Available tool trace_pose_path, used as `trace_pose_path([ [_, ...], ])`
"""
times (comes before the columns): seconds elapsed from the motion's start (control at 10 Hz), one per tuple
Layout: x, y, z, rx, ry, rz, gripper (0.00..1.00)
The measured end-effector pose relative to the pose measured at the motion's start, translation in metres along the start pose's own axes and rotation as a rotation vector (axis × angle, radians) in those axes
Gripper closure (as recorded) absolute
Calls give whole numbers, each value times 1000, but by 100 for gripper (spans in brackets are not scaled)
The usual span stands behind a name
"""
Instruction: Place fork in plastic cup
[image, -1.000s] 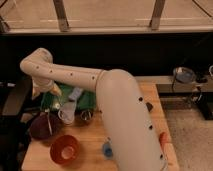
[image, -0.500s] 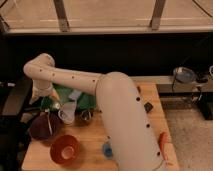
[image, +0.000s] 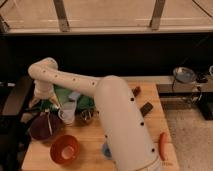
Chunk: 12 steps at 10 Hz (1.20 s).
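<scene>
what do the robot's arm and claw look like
The arm is smooth, rounded and off-white: thick tube-like segments with a row of small dark dots along them. No cables show. The claw, at the table's left rear, looks pale too; its shape is unclear.

Claw behind bowl, left of mug

Wooden table, dark wall, bright window above
</scene>
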Motion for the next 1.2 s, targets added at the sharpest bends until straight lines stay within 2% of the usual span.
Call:
trace_pose_path([
  [0.2,0,1,9,40,-33,4,21],
  [0.3,0,3,11,47,-39,6,27],
  [0.4,-2,4,14,43,-48,3,37],
  [0.7,-4,1,10,-13,-27,-10,69],
  [1.0,-3,2,1,-50,2,-9,96],
  [1.2,-2,5,-9,-66,30,6,100],
])
